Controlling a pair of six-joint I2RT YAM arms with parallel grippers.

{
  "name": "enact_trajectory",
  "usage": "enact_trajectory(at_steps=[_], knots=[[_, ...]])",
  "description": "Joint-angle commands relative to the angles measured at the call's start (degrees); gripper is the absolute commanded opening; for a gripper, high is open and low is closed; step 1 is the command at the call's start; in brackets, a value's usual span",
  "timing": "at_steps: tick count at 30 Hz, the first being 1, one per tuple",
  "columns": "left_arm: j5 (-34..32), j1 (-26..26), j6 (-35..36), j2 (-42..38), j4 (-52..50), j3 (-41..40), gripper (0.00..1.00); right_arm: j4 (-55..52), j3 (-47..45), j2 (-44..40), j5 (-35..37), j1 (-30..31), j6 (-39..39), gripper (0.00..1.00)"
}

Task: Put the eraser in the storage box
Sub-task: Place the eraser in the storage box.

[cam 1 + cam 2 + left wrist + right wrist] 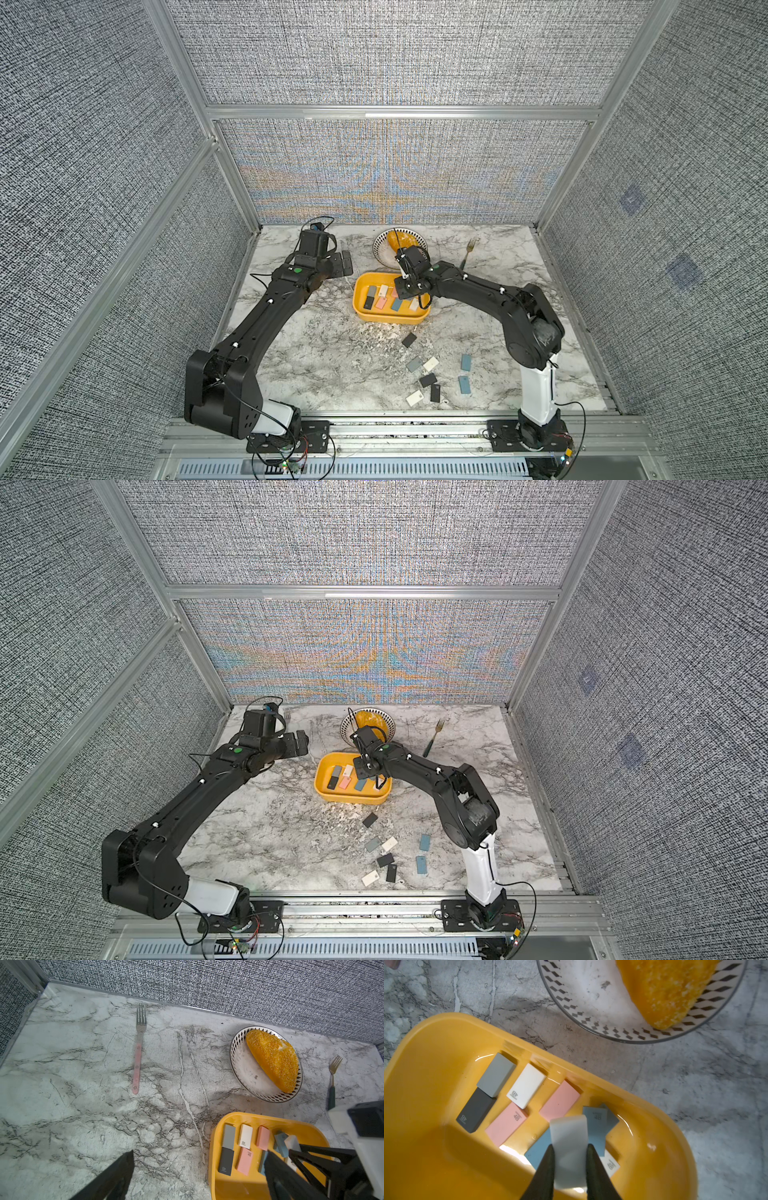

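Nearest me, eight loose erasers [431, 363] lie on the table [316, 365], not yet collected. Beyond them, my right gripper [570, 1147] is clamped on a pale eraser [569, 1134] over the storage box [365, 316], which already holds several; release is outstanding. Further back, my left gripper [345, 264] stands apart, empty.

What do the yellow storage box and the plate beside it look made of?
The storage box: glossy moulded plastic, going by its bright highlights and rounded corners. The plate: probably glazed ceramic, smooth white with a black diamond-patterned rim; melamine is possible.
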Motion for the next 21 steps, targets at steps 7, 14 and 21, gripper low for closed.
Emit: enact_trajectory(at_steps=[7, 14, 21], knots=[[-0.07, 0.73, -0.67, 0.33, 0.02, -0.03, 1.0, 0.18, 3.67, 4.61, -0.74, 0.11, -1.34, 0.26], [0.17, 0.91, -0.49, 0.46, 0.11, -0.03, 1.0, -0.1, 6.6, 7.52, -1.29, 0.11, -1.24, 0.26], [0.25, 1.08, -0.29, 0.42, 0.02, -0.11, 1.0, -0.58, 8.06, 9.35, -1.49, 0.11, -1.16, 0.27]])
